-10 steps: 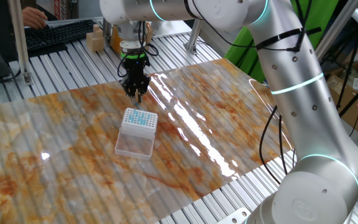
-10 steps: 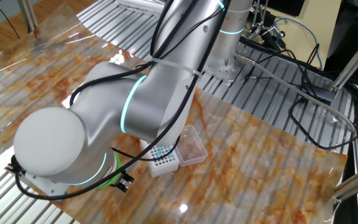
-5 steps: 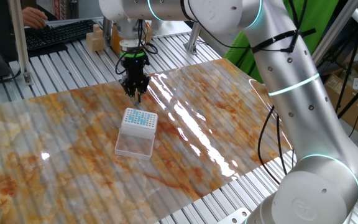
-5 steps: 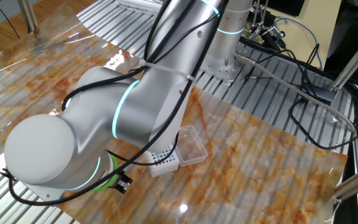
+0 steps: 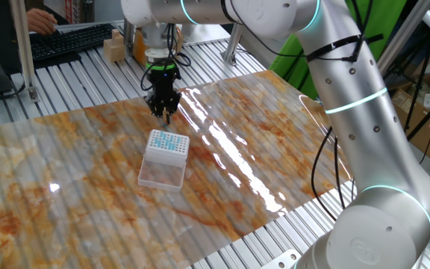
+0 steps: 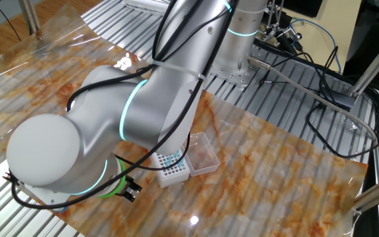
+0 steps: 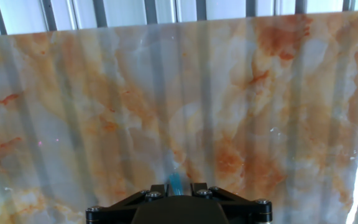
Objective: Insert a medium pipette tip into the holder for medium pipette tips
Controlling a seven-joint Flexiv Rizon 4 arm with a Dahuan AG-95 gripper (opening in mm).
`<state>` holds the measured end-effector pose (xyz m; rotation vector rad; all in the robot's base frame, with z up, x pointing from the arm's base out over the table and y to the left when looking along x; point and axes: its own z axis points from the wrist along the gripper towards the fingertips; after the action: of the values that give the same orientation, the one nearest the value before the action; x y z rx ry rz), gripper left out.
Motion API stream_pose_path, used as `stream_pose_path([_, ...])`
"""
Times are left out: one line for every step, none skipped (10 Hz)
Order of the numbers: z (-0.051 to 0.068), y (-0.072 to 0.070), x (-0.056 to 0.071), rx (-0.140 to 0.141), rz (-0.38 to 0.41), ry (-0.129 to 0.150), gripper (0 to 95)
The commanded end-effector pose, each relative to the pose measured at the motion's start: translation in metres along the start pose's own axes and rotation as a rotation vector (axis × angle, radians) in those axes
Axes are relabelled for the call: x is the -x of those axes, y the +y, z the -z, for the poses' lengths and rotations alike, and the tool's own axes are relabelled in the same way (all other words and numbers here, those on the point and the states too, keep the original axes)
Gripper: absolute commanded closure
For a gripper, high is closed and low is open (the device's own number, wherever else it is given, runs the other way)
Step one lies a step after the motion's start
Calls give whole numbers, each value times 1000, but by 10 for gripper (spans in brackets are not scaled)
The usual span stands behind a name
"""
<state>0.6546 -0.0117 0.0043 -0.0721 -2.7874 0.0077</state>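
1. The claw (image 5: 163, 112) hangs above the desk (image 5: 275, 142), pointing down, just beyond the far end of the box (image 5: 165, 158).
2. In the hand view the claw (image 7: 173, 184) is pinched nearly closed on a pale blue tip (image 7: 174, 182), which sticks out between the two fingers over the marbled sheet.
3. From one fixed view the tip can just be made out in the claw.
4. The box sits on the sheet, white, with a grid of holes dotted blue on top and its clear flap (image 5: 160, 175) lying open flat on the near side.
5. In the other fixed view the arm (image 6: 156, 112) covers only a corner of the box (image 6: 174, 170), and the flap (image 6: 202, 155) shows beside it.
6. A keyboard (image 5: 69, 41) lies at the far edge, well apart.
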Motion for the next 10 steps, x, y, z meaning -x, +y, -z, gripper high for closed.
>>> stream_pose_path([1, 1, 2, 3, -3, 2, 760])
stream_pose_path([1, 1, 2, 3, -3, 1, 760])
stream_pose_path([1, 2, 2, 4, 0, 3, 760])
stream_pose_path([1, 3, 1, 3, -1, 3, 760])
stream_pose_path([1, 4, 1, 2, 0, 3, 760])
stream_pose_path([1, 4, 2, 1, 2, 4, 950])
stream_pose_path([1, 4, 2, 1, 5, 7, 950])
stream_pose_path([0, 4, 2, 0, 7, 7, 950])
stream_pose_path([0, 4, 2, -1, 7, 7, 950])
stream_pose_path([0, 4, 2, -1, 7, 7, 950])
